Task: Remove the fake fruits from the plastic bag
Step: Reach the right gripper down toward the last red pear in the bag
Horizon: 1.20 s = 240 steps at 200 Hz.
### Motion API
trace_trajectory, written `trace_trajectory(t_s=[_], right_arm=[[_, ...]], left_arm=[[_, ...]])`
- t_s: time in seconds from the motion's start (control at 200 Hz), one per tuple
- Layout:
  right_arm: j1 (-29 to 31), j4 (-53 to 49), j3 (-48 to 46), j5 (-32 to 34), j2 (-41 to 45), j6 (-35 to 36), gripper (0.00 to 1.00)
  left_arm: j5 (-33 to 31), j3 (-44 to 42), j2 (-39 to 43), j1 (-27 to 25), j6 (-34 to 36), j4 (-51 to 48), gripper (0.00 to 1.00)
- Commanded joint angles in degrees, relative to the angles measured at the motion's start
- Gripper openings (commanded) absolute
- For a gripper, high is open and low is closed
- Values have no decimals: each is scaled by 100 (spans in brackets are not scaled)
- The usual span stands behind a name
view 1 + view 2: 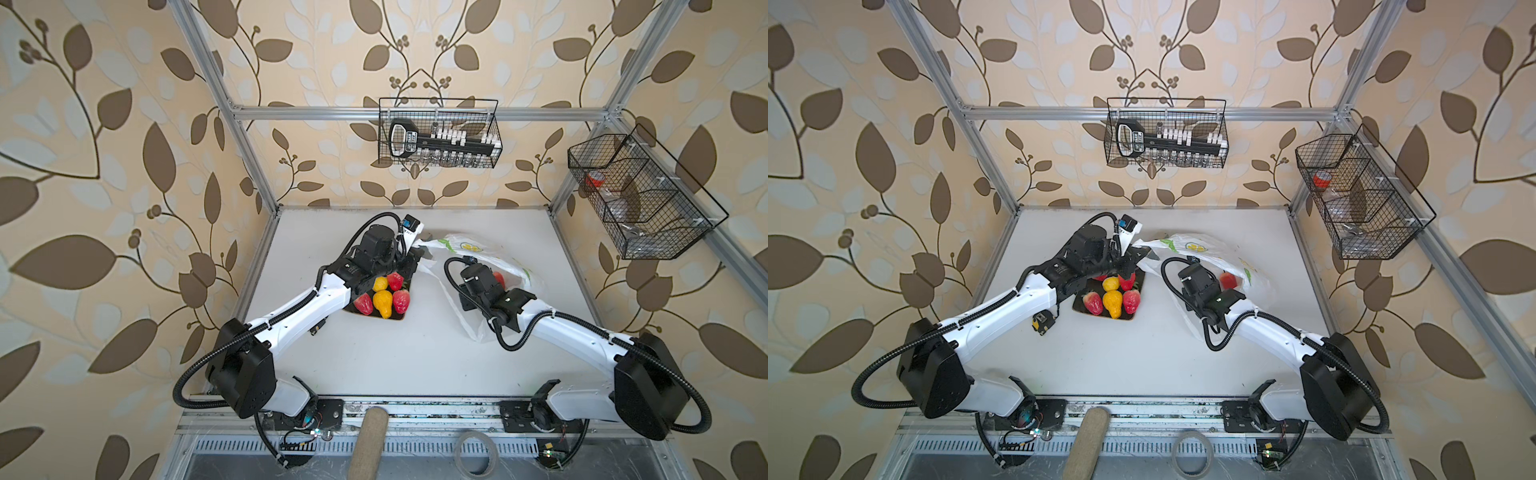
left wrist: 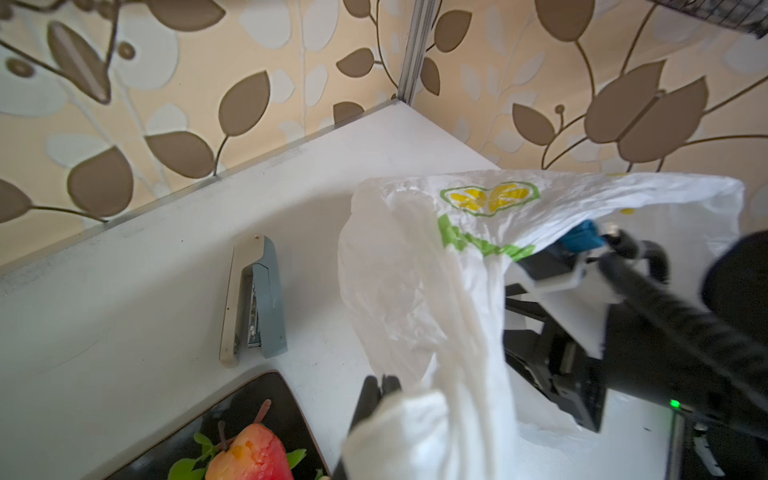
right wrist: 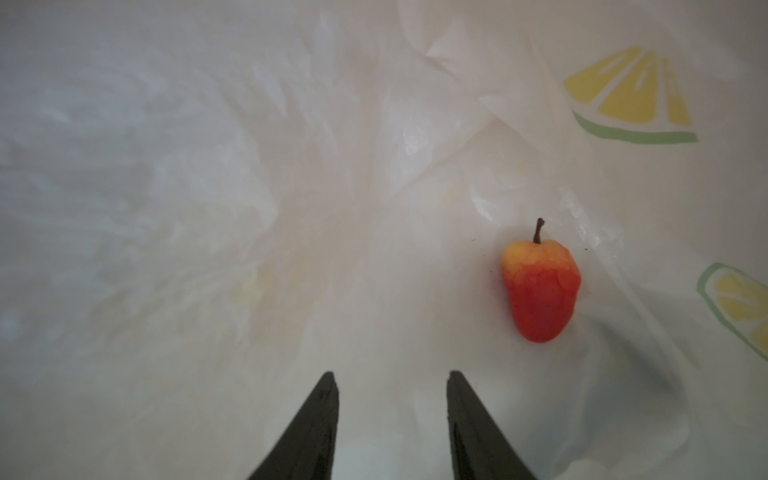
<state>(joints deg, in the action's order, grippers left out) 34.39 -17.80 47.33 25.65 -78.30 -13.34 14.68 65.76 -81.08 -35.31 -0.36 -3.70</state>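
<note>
Pinching the limp, thin bag (image 2: pixel 415 291), your left hand (image 2: pixel 376 390) holds it up; your right hand (image 3: pixel 392 382) gapes empty. Grip the likely light, slick fruit (image 3: pixel 540 291) across its middle.

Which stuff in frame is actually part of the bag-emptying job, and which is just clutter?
Job:
- plastic bag, gripped by the shut left end effector
- red fruit inside the bag, ahead of the open right end effector
- fake fruits on the dark plate

Lying about:
- stapler
- back wire basket
- side wire basket
</note>
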Motion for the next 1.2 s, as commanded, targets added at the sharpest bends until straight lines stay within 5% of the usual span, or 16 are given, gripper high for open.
trace_trajectory(t_s=[0.0, 0.451, 0.716, 1.197], right_arm=[[-215, -174, 308, -345, -391, 408, 45], [-1354, 355, 384, -342, -980, -990, 60], [-1669, 746, 482, -412, -1312, -890, 73], [-2277, 1164, 1184, -1249, -2446, -392, 81]], left_arm=[[347, 107, 250, -41, -217, -136, 0], [672, 599, 354, -194, -114, -908, 0], [610, 582, 233, -224, 34, -1039, 0], [519, 617, 87, -225, 37, -1150, 0]])
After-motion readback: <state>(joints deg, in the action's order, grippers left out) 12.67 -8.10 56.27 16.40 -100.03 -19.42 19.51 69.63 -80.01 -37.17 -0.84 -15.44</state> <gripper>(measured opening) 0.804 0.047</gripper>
